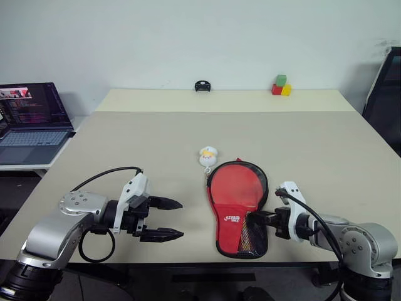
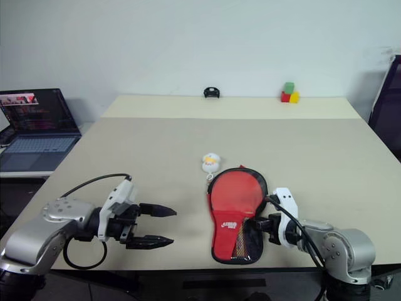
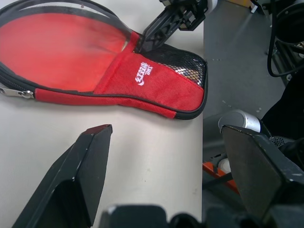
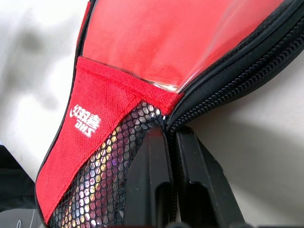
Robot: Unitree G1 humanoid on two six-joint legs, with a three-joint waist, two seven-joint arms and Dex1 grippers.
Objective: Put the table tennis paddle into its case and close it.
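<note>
One paddle (image 1: 237,186) — inside case (image 1: 233,224)

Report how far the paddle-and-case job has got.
Done: the paddle lies inside the case. In hand: the right hand is shut at the case's zip edge by the mesh pocket. Left: the zip round the head looks open, so the case needs closing. The left hand is open beside it.

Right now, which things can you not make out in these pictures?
- Whether the right gripper, fingers together at the case zipper, pinches a pull: its fingers cover the spot in the right wrist view.
- The paddle's handle: head views, behind the case's red fabric and mesh.
- The laptop: cut off by the left edge.
</note>
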